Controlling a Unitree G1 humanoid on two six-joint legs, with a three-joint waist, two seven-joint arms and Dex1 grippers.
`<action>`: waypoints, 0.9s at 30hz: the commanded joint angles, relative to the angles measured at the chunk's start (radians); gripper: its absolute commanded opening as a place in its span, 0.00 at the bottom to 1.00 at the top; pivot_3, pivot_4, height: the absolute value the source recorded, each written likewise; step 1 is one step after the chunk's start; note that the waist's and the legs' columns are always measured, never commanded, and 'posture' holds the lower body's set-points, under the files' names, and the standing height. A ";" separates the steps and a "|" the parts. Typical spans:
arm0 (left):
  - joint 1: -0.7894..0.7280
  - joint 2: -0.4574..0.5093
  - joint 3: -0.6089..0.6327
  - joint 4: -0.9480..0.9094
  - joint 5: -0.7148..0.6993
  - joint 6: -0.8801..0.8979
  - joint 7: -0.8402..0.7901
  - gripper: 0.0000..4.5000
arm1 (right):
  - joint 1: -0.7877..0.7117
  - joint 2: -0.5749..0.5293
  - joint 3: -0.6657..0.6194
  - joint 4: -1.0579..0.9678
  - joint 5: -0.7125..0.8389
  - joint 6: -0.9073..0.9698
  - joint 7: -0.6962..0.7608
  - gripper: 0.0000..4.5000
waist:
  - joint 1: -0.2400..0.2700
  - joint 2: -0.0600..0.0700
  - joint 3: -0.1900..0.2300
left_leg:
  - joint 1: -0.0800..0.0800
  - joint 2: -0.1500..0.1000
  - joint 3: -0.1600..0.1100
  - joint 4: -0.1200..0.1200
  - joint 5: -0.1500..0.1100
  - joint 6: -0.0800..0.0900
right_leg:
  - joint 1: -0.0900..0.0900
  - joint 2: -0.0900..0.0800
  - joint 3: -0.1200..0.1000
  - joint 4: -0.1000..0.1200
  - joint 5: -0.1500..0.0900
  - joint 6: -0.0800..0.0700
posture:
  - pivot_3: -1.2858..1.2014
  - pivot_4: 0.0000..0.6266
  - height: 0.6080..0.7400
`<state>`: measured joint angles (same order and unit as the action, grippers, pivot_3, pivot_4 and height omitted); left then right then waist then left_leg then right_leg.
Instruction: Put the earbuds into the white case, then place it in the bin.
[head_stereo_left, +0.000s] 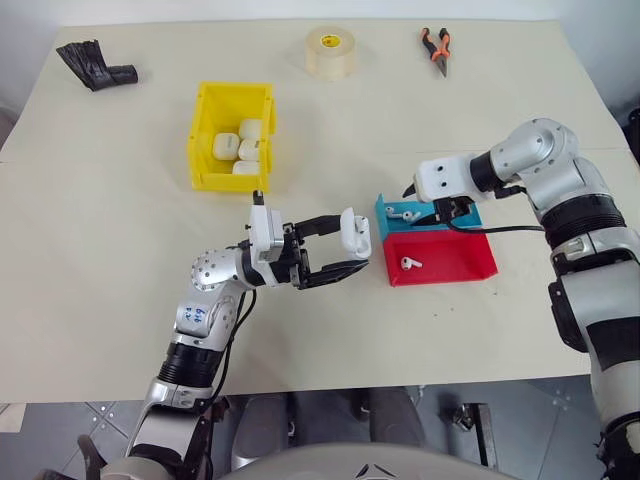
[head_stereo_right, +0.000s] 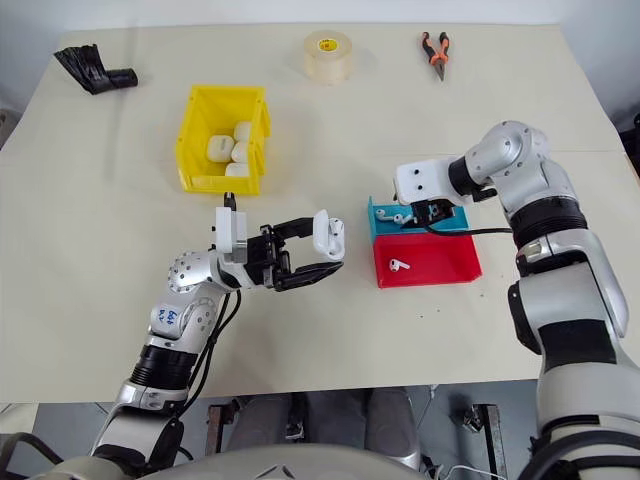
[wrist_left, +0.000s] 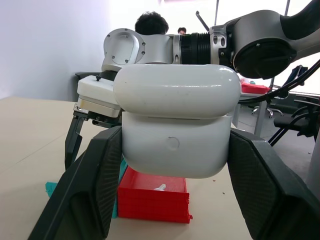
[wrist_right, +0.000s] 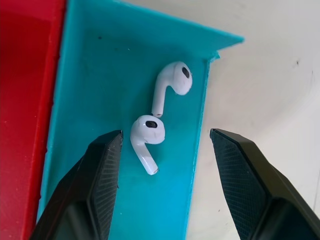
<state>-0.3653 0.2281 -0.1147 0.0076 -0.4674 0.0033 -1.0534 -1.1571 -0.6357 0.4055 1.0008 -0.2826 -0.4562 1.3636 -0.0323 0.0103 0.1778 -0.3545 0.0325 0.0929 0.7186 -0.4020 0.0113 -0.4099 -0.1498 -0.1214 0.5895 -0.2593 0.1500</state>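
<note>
Over the pale desk, the left gripper is clenched on a small rounded white plastic earbud case, its two black fingers pressing the sides of the lower half; the hinged lid sits slightly raised from the body, and the case is held clear of the desk, between the yellow bin and the trays. The right gripper hangs released over a shallow blue plastic tray, its fingers spread to either side of two tiny glossy white earbuds lying close together near the tray's wall, touching neither. Just beside the blue tray sits a shallow red plastic tray with one more white earbud in it. The bright yellow open-top plastic bin stands farther back on the desk and holds several white cases.
</note>
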 joint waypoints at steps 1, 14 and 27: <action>-0.001 0.004 0.013 -0.049 -0.020 -0.003 0.003 0.62 | 0.003 0.018 0.011 0.031 -0.016 -0.023 0.018 0.52 | -0.001 0.000 0.000 | 0.000 0.000 0.000 0.000 0.000 0.000 | 0.000 0.000 0.000 0.000 0.000 0.000 | 0.52 0.24 1.00; 0.000 0.005 0.017 -0.054 -0.021 0.002 0.009 0.62 | -0.008 0.028 0.011 0.049 -0.034 -0.023 0.012 0.22 | 0.000 0.000 0.000 | 0.000 0.000 0.000 0.000 0.000 0.000 | 0.000 0.000 0.000 0.000 0.000 0.000 | 0.52 0.24 1.00; 0.001 0.005 0.016 -0.056 -0.022 0.001 0.010 0.62 | -0.016 0.004 0.016 0.070 -0.053 0.040 0.023 0.22 | 0.002 0.000 0.000 | 0.000 0.000 0.000 0.000 0.000 0.000 | 0.000 0.000 0.000 0.000 0.000 0.000 | 0.52 0.24 1.00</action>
<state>-0.3653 0.2363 -0.1036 -0.0010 -0.4680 0.0112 -1.0416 -1.1796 -0.6125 0.4059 1.0484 -0.3019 -0.4316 1.3716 -0.0308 0.0104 0.1777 -0.3542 0.0325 0.0929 0.7190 -0.4019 0.0113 -0.4094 -0.1499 -0.1213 0.5898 -0.2593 0.1499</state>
